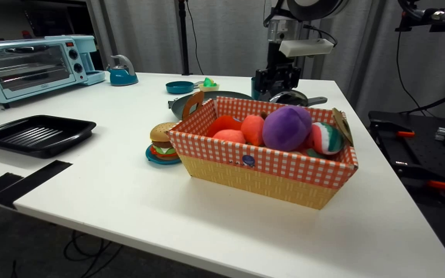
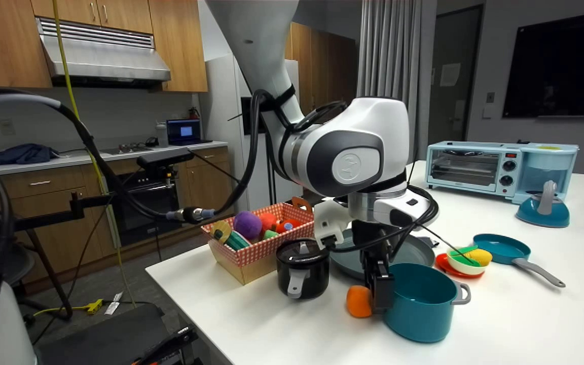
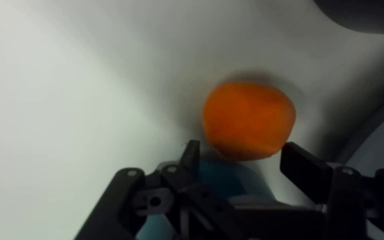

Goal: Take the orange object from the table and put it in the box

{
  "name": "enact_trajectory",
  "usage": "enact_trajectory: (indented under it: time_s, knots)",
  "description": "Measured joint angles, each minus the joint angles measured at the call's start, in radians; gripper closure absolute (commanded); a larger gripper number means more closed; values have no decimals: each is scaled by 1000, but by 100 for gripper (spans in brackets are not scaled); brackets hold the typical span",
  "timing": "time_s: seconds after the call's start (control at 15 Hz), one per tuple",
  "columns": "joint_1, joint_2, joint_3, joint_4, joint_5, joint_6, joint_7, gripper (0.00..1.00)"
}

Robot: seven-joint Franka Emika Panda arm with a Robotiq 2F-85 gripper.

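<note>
Gripper [image 3: 239,145] beside orange object [image 3: 249,120], jaws visibly apart only in wrist view

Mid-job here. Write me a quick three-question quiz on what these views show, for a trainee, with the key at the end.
1. True or false: the small orange ball is outside the checkered basket.
2. Multiple choice: which of these is inside the basket? A) the blue kettle; B) the purple toy; C) the black tray.
3. Fill in the gap: in the wrist view, the jaws stand ____ (open or shut).

Key: 1. True. 2. B. 3. Open.
</note>
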Motion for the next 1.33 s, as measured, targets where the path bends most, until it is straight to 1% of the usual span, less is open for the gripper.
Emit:
enact_trajectory:
  time_s: [0.07, 0.47, 0.8, 0.87, 0.93, 1.0, 1.13, 1.33]
  knots:
    - [2, 0, -2, -1, -1, 0, 0, 0]
    - [16, -7, -32, -12, -46, 0, 1, 0]
    - [34, -18, -34, -50, -72, 0, 1, 0]
    - [38, -18, -34, -59, -74, 0, 1, 25]
    - [42, -19, -34, -67, -77, 0, 1, 28]
    - [45, -19, -34, -74, -80, 0, 1, 34]
    - [49, -19, -34, -85, -89, 0, 1, 51]
    - [51, -24, -34, -96, -109, 0, 1, 73]
